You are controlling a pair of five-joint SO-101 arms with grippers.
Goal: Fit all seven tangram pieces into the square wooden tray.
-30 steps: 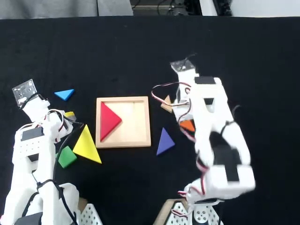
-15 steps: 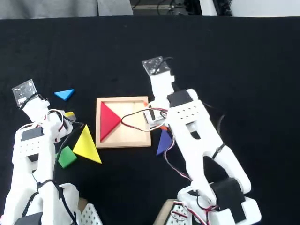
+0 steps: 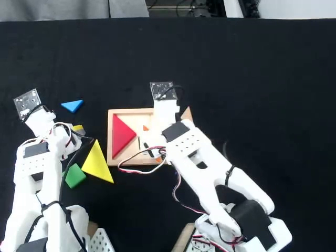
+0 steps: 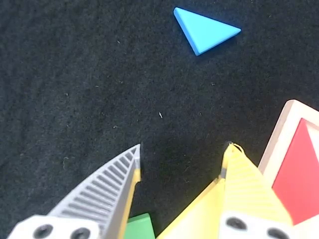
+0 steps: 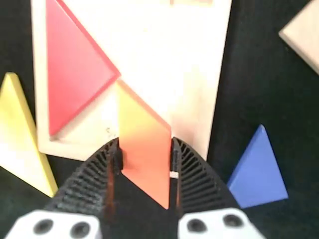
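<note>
Claw [image 4: 183, 149] of left arm spread wide, holding nothing, over black surface [image 3: 262, 79] near light blue triangle [image 4: 206, 33], green square [image 3: 74, 175] and yellow triangle [image 3: 97, 161]. Wooden tray [image 3: 138, 158] holds red triangle [image 3: 122, 134] in left half. Right claw [image 5: 144, 144] clamped on orange parallelogram [image 5: 143, 159] over tray's right part. Dark blue triangle [image 5: 256, 172] beside tray.

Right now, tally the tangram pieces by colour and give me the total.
Red piece: 1
Yellow piece: 1
Green piece: 1
Light blue piece: 1
Dark blue piece: 1
Orange piece: 1
Tan piece: 1
Total: 7
</note>
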